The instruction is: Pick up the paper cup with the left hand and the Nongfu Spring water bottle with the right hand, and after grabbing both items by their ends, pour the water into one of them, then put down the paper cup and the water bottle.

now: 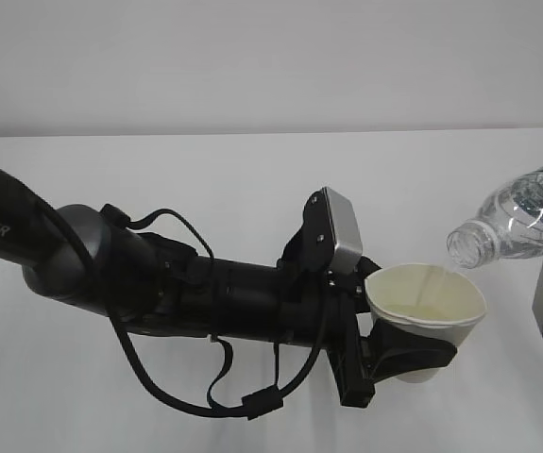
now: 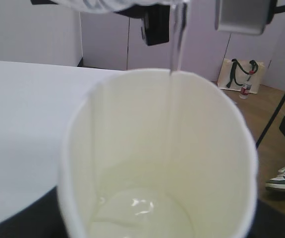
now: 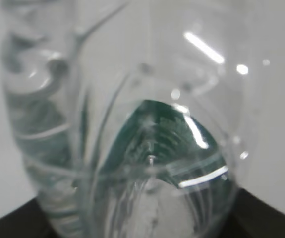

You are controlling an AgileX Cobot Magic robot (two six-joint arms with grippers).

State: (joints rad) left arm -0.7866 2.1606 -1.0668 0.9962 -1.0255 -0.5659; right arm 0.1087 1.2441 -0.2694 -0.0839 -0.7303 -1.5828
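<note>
Clear ribbed water bottle [image 1: 521, 222] in right jaws tilts, water [image 2: 174, 74] streaming into cream-lined paper cup [image 1: 427, 311] pinched by left jaws.

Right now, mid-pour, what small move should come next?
Probably hold both claws steady and keep the bottle tilted. A thin stream of water falls just inside the paper cup, whose bottom holds only a shallow pool, so there is no spill risk yet.

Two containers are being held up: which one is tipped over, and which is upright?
The clear ribbed plastic bottle on the right is tipped, neck down-left, pouring. The white paper cup in the left jaws stands upright, catching the stream.
</note>
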